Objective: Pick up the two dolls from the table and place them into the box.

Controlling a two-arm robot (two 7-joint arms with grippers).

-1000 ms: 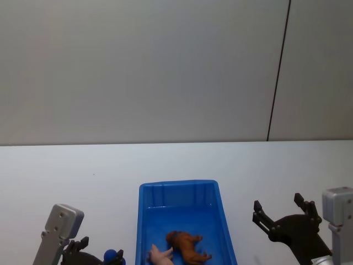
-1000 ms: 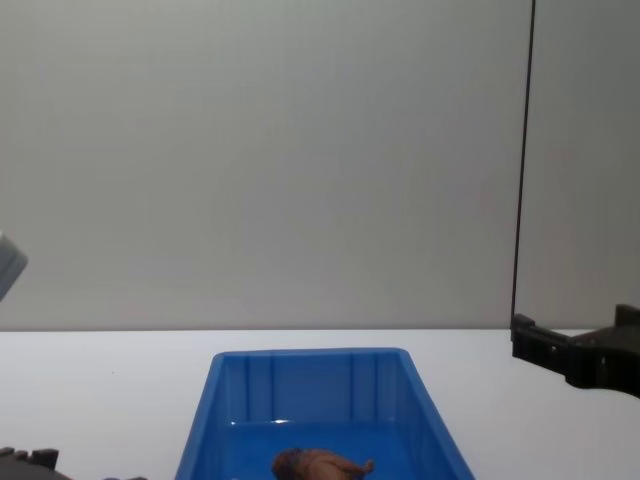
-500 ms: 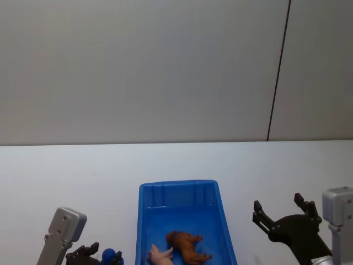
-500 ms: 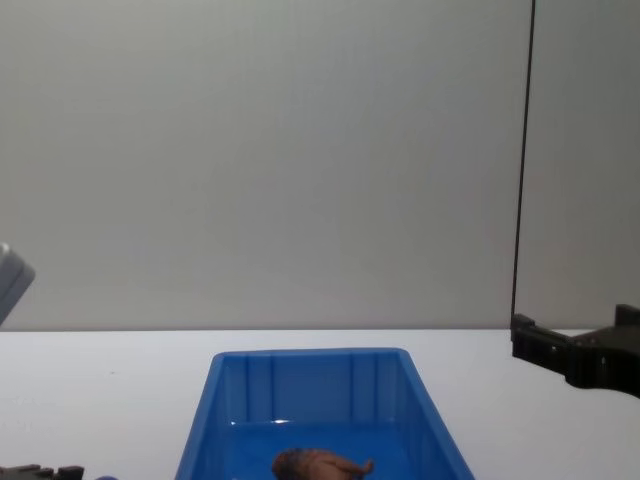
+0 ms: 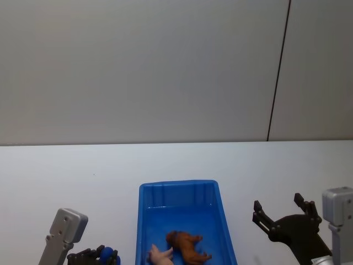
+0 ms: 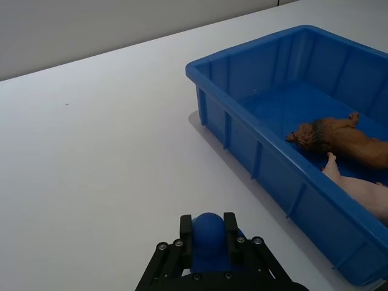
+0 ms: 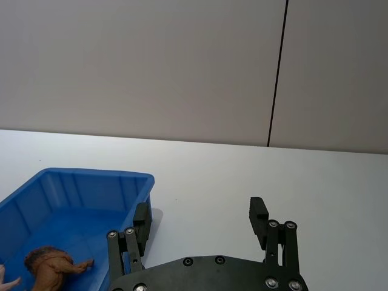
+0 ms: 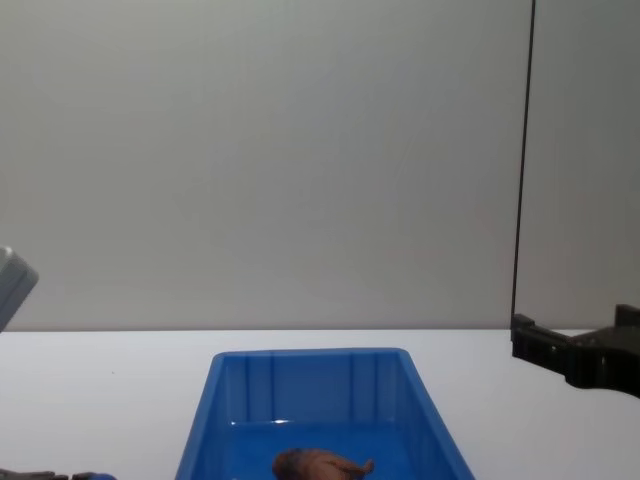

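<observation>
Both dolls lie inside the blue box point(image 5: 177, 187): the reddish-brown one point(image 5: 188, 246) in the middle, the pale pink one point(image 5: 160, 255) beside it at the near left. The left wrist view shows the brown doll point(image 6: 339, 136) and the pink doll point(image 6: 361, 194) side by side on the box floor point(image 6: 285, 103). My left gripper point(image 6: 208, 227) hovers low over the white table point(image 5: 83, 171), left of the box, fingers drawn close around a blue rounded piece. My right gripper point(image 5: 278, 203) stands open to the right of the box, nothing between its fingers point(image 7: 257, 212).
A grey wall with a dark vertical seam point(image 5: 278, 72) rises behind the table. Bare white tabletop lies on both sides of the box point(image 8: 325, 385) and beyond it. The left arm's grey link point(image 5: 65, 226) sits at the near left.
My left gripper has closed in on the blue piece, hardly moving from its place. The right gripper and both dolls have stayed where they were.
</observation>
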